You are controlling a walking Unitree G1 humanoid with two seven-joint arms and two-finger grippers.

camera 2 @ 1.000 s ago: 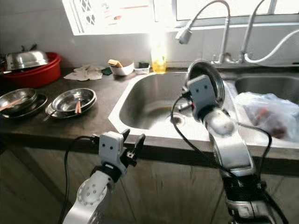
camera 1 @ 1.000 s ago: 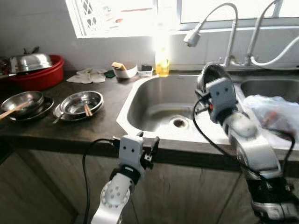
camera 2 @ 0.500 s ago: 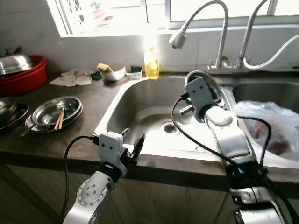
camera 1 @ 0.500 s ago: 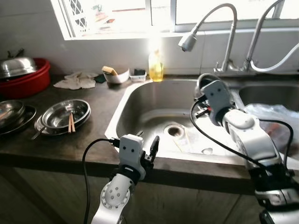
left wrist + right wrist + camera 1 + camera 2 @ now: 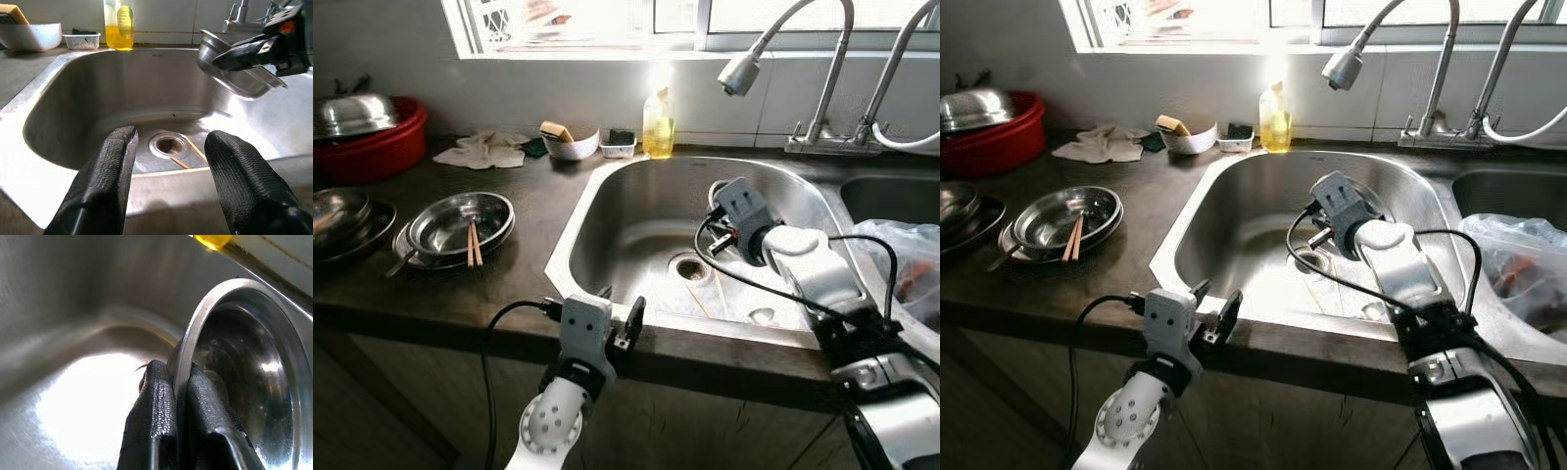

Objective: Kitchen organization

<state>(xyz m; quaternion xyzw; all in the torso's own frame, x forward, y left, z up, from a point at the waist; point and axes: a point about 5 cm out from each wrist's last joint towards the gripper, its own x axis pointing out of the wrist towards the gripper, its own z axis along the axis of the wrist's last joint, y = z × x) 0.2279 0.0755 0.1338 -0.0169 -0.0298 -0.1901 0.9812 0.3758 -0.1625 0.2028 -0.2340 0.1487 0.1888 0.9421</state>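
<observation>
The right gripper (image 5: pixel 178 396) clamps the rim of a steel bowl (image 5: pixel 234 71) over the sink (image 5: pixel 636 211), not yet set down; left gripper (image 5: pixel 168 166), fingers spread, idles at the counter edge.

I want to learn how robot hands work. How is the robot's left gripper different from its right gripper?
The left gripper is open and holds nothing; the right gripper is shut on the rim of a steel bowl. The left gripper waits at the front edge of the sink; the right gripper reaches out over the basin, holding the bowl tilted above the drain. Both have two black, textured fingers.
</observation>
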